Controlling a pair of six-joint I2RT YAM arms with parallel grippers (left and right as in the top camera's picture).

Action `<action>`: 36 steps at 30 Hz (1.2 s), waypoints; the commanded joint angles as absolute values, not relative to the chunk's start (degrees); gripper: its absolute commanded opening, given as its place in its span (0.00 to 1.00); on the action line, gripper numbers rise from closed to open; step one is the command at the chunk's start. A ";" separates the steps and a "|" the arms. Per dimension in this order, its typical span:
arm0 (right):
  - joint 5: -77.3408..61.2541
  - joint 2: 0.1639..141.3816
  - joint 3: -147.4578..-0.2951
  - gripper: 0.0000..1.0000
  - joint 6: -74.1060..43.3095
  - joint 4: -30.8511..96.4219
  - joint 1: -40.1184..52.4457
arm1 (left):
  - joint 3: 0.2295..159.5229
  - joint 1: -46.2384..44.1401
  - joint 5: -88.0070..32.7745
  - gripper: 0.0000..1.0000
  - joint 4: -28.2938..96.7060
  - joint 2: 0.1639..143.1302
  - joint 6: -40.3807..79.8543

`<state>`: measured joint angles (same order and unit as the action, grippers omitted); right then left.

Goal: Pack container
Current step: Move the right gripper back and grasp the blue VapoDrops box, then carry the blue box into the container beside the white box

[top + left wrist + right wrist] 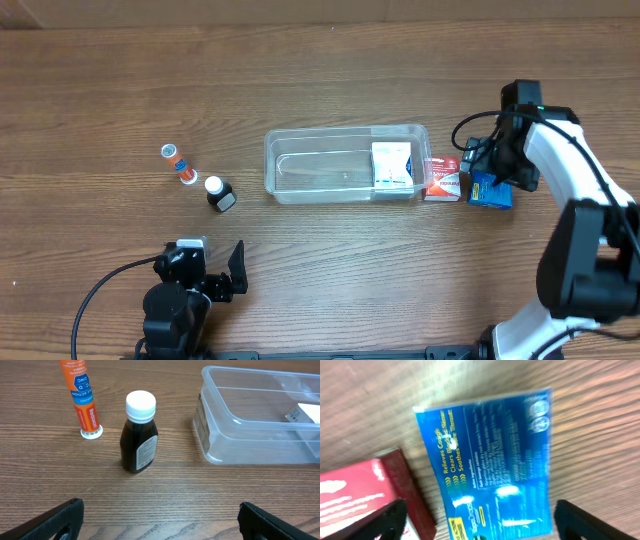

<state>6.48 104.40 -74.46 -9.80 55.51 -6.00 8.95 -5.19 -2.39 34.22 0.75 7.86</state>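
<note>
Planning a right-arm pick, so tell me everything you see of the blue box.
The blue box is a glossy cardboard carton lying flat on the wooden table, text panel up: yellow lines about cough and throat over fine white print. It looks closed and undented, close beside the red box; contact is unclear. The open right gripper hovers above it.

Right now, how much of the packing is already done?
Done: one white box lies in the container. In hand: the open right pincer hovers over the blue box, gripping nothing. Remaining: blue box, red box, dark bottle and orange tube, all outside it; left pincer open.
</note>
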 commanded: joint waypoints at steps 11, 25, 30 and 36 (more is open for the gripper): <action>5.96 106.74 -69.06 0.94 -5.93 48.31 -10.26 | 8.78 -5.48 -2.57 1.00 34.04 0.30 6.81; -0.84 81.93 -84.99 0.63 -7.49 69.25 -4.43 | 8.78 -5.48 -2.57 1.00 34.02 0.30 6.81; 1.93 72.07 -83.50 0.63 -20.14 61.06 19.84 | 8.78 -5.48 -2.57 1.00 34.02 0.30 6.81; 8.27 97.62 -81.21 0.64 -24.29 46.72 29.93 | 8.78 -5.48 -2.57 1.00 34.04 0.30 6.81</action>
<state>5.58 92.23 -81.52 -21.89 48.03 29.87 8.95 -5.19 -2.39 34.24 0.75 7.86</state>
